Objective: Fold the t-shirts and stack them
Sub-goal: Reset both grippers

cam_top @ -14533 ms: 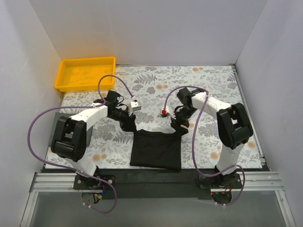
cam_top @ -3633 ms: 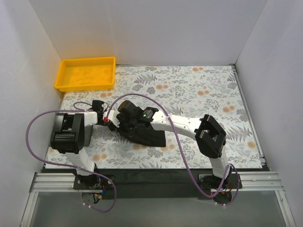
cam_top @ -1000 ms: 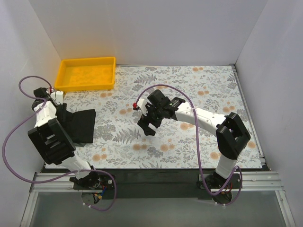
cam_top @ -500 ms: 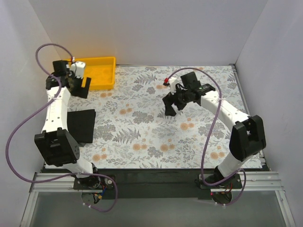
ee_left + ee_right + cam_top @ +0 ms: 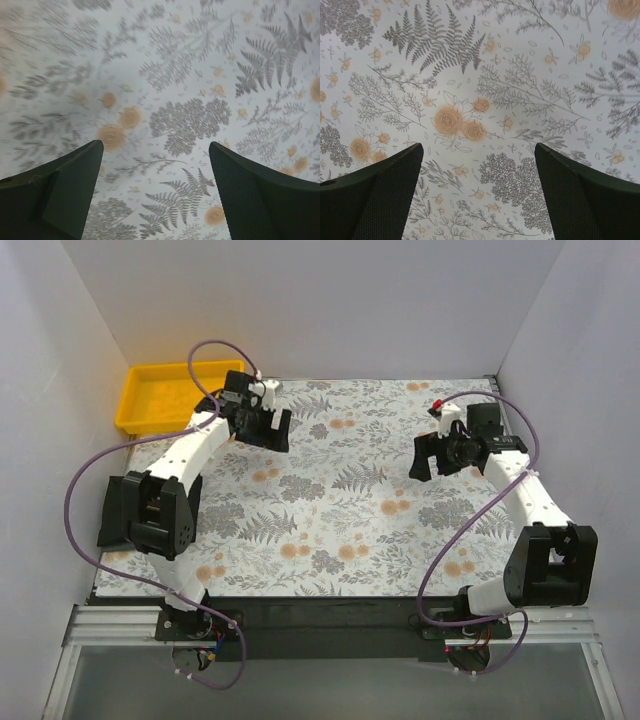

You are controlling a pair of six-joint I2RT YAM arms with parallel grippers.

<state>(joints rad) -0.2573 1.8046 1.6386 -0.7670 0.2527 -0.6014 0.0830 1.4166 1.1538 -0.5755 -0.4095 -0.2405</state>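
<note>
A folded black t-shirt shows at the left edge of the table. The left arm's black elbow [image 5: 150, 515] covers the left side of the table. My left gripper [image 5: 263, 428] hovers over the back left of the floral tabletop [image 5: 340, 510], just right of the yellow tray. It is open, and only the cloth pattern lies between its fingers [image 5: 60, 195]. My right gripper [image 5: 433, 458] hangs over the right middle of the table. It is also open, with only the flower print between its fingers [image 5: 590, 200].
A yellow tray [image 5: 150, 400] sits at the back left corner, partly behind the left arm and its purple cable [image 5: 100, 455]. White walls close in the table on the left, back and right.
The left arm has swung away from the folded shirt at the left edge, past the tray, to the back left of the table, its jaws opening wider. The right arm drew back rightward.
</note>
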